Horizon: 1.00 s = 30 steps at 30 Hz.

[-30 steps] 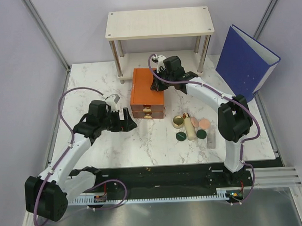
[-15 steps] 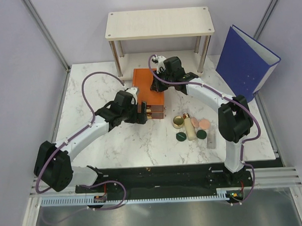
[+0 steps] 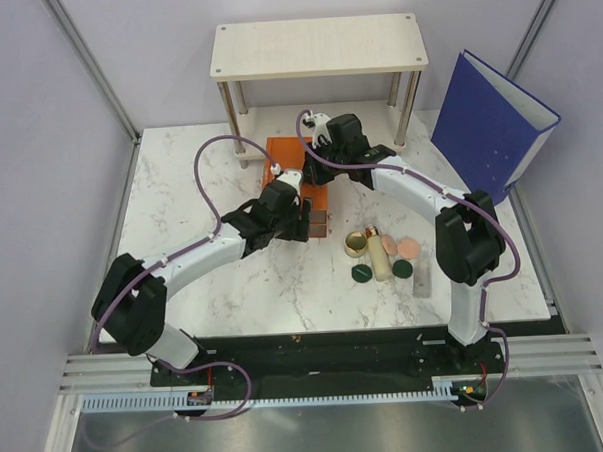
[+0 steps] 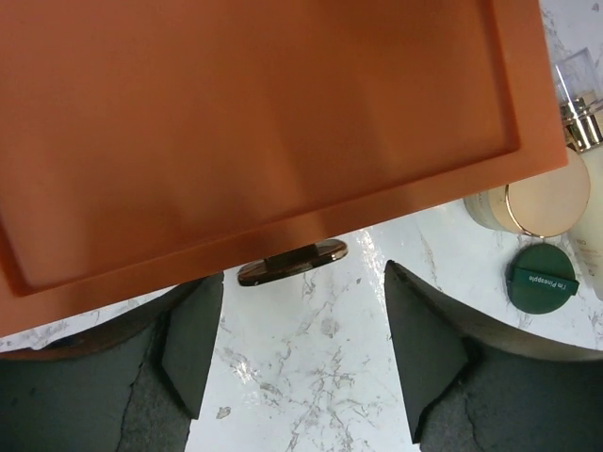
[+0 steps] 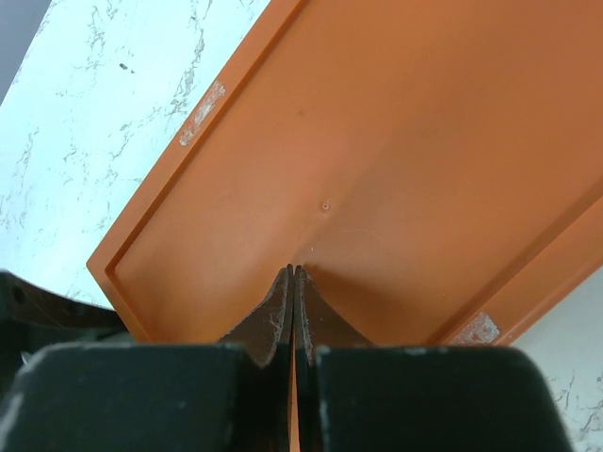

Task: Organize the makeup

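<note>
The makeup lies grouped right of the orange box of drawers: a gold compact, a cream tube, two peach discs, two green discs and a grey stick. My left gripper is at the box's front. In the left wrist view it stands open, nothing between its fingers, and a dark drawer handle sits just ahead of the gap. The compact and one green disc show at the right. My right gripper is shut, tips touching the box top.
A white four-legged shelf stands at the back of the marble table. A big blue binder leans at the back right. The left arm's purple cable arcs over the table left of the box.
My left arm has swung from the table's left side over to the front of the orange box. The right arm has stayed on the box top.
</note>
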Available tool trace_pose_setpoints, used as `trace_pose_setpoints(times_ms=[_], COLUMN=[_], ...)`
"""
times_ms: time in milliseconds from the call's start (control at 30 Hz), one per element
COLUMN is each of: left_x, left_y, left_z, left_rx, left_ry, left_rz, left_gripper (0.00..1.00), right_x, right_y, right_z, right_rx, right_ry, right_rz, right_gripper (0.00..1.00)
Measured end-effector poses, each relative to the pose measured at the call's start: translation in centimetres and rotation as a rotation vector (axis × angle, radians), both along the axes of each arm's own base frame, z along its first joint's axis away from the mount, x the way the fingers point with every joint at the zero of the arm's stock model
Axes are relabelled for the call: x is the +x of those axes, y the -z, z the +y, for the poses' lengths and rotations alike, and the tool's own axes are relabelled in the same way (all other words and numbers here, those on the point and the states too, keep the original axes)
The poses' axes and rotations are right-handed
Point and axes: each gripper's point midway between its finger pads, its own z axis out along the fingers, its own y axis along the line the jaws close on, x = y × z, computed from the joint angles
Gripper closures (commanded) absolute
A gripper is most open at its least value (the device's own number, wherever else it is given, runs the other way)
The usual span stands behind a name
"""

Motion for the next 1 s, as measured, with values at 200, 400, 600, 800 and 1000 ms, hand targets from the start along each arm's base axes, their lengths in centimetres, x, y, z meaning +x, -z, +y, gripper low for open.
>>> trace_pose_setpoints(times_ms=[200, 400, 600, 800, 1000], left_x=[0.5, 0.8, 1.2, 1.3, 1.3], left_y=[0.0, 0.1, 0.4, 0.4, 0.4], left_z=[-1.0, -0.8, -0.2, -0.1, -0.1], left_rx=[0.007, 0.042, 0.085, 0.091, 0.095], left_ry=[-0.002, -0.034, -0.097, -0.111, -0.113], left_rz=[-0.019, -0.031, -0.027, -0.029, -0.030], left_gripper=[0.30, 0.35, 0.62, 0.87, 0.98], right_x=[-0.2, -0.3, -0.4, -0.5, -0.6], right_y=[0.1, 0.1, 0.1, 0.1, 0.1], right_z=[0.2, 0.4, 0.6, 0.8, 0.8], right_rx=[0.011, 0.021, 0.027, 0.036, 0.040], right_ry=[-0.009, -0.019, -0.024, -0.034, -0.039], right_rz=[0.012, 0.019, 0.023, 0.027, 0.030], right_gripper=[1.00, 1.00, 1.00, 1.00, 1.00])
